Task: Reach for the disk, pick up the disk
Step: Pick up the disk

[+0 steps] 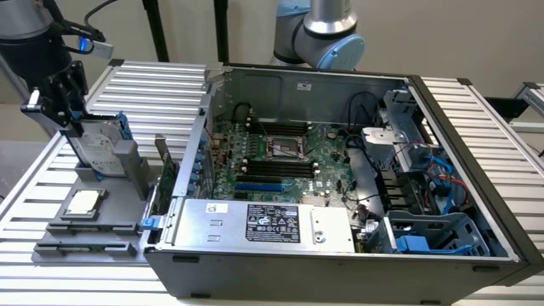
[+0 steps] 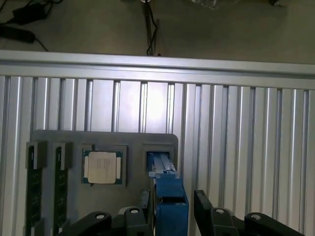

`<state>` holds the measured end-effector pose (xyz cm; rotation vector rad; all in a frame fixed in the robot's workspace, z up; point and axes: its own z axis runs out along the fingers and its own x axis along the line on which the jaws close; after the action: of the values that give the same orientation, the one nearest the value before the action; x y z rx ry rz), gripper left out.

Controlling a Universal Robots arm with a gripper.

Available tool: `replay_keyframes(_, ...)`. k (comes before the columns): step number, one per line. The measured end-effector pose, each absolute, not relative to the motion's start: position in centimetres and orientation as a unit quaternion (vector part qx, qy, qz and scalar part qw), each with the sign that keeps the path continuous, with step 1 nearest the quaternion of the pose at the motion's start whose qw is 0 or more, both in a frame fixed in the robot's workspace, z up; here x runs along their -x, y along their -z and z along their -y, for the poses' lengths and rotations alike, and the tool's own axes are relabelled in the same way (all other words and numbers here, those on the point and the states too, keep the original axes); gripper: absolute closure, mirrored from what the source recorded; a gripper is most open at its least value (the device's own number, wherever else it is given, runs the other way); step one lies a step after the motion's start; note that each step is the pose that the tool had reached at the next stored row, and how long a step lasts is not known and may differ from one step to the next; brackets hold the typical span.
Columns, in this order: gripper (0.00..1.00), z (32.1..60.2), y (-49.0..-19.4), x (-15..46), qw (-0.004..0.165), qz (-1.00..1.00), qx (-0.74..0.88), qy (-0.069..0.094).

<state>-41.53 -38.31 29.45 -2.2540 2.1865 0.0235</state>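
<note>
While the disk (image 1: 95, 145) stands in its grey holder (image 1: 132, 169), the tool (image 2: 172, 195) straddles it, unclosed.

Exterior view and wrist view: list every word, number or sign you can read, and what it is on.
No text is readable.
Black label on the silver box: too small.
White label on the disk: blurred.
Print on the chip: too small.
</note>
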Motion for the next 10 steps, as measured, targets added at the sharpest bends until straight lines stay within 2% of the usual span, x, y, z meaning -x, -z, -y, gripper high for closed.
replay_keyframes(4, 0.66, 38.3, -29.41, 41.53, 0.001, -0.698, 0.716, -0.008)
replay_keyframes(10, 0.67, 38.38, -29.38, 41.53, 0.001, -0.701, 0.713, -0.007)
